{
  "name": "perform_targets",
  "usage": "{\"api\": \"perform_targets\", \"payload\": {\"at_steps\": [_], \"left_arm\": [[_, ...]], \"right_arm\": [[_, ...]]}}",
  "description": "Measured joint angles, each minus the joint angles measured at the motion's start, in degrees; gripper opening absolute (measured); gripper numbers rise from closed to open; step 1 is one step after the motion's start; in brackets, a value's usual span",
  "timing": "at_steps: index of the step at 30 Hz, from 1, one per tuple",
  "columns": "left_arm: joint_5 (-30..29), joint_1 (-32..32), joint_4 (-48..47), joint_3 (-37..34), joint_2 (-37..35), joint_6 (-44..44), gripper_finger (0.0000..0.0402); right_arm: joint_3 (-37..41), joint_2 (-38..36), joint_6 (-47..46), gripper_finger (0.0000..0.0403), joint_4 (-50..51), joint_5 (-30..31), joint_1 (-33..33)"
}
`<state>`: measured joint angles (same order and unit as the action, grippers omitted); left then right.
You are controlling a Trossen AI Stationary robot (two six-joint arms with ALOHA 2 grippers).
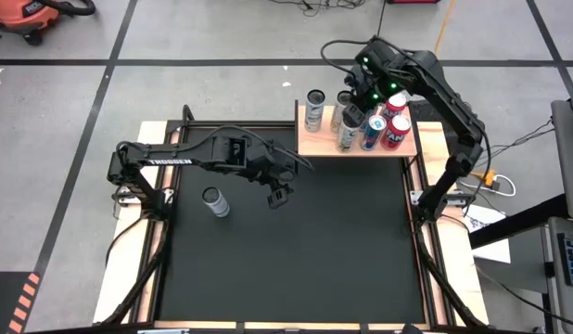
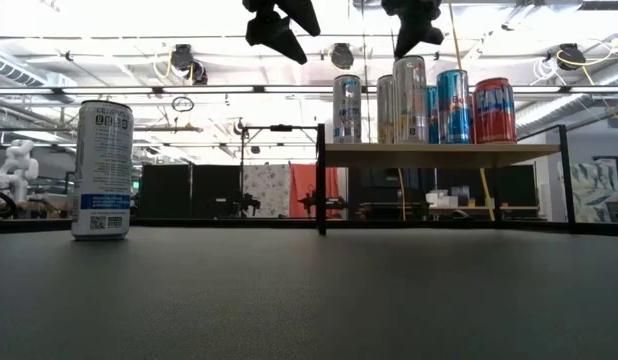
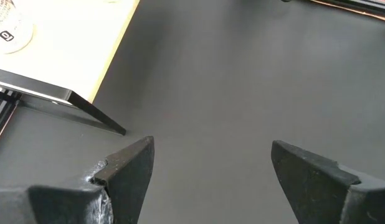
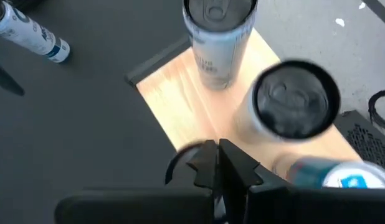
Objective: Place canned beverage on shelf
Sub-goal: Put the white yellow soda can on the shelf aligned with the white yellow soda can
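The shelf [image 1: 356, 141] is a light wood platform at the mat's far right edge. Several upright cans stand on it, among them a silver can [image 1: 314, 109], a blue can [image 1: 372, 132] and a red can [image 1: 394, 130]. Another white-and-blue can [image 1: 215, 201] stands upright on the black mat at the left. My right gripper [image 4: 217, 163] is shut and hangs just above the shelf's cans [image 2: 409, 100], holding nothing. My left gripper [image 3: 211, 152] hovers open over the mat near the shelf's left corner [image 3: 74, 93], with nothing between its fingers.
The black mat [image 1: 296, 250] spreads wide in front of the shelf. Black metal legs [image 2: 321, 180] hold the shelf up. A wooden frame [image 1: 147, 232] borders the mat. Cables and a keyboard [image 1: 569, 260] lie off the table's right side.
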<state>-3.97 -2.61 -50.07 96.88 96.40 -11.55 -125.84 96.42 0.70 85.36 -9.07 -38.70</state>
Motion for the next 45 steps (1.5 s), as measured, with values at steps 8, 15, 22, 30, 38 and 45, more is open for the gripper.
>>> {"api": "perform_targets", "payload": {"at_steps": [8,15,22,30,38,45], "left_arm": [[0.0,0.0,0.0,0.0,0.0,0.0,0.0322],[0.01,0.0,0.0,0.0,0.0,0.0,0.0322],[0.02,0.0,0.0,0.0,0.0,0.0,0.0322],[0.02,0.0,0.0,0.0,0.0,0.0,0.0322],[0.02,0.0,-0.02,0.0,0.0,0.0,0.0322],[0.02,0.0,-1.9,0.0,0.0,-0.02,0.0322]], "right_arm": [[0.0,-1.44,-0.47,0.0,4.67,0.05,0.0],[0.0,-1.66,-1.75,0.0,4.65,0.03,0.0],[0.0,-1.65,-3.02,0.0,4.66,-0.95,0.59],[0.0,-1.64,-3.19,0.0,4.65,-1.09,2.14],[0.0,-1.64,-4.58,0.0,4.66,1.73,4.66],[1.52,-4.98,-5.93,0.0,4.64,6.09,8.19]]}}
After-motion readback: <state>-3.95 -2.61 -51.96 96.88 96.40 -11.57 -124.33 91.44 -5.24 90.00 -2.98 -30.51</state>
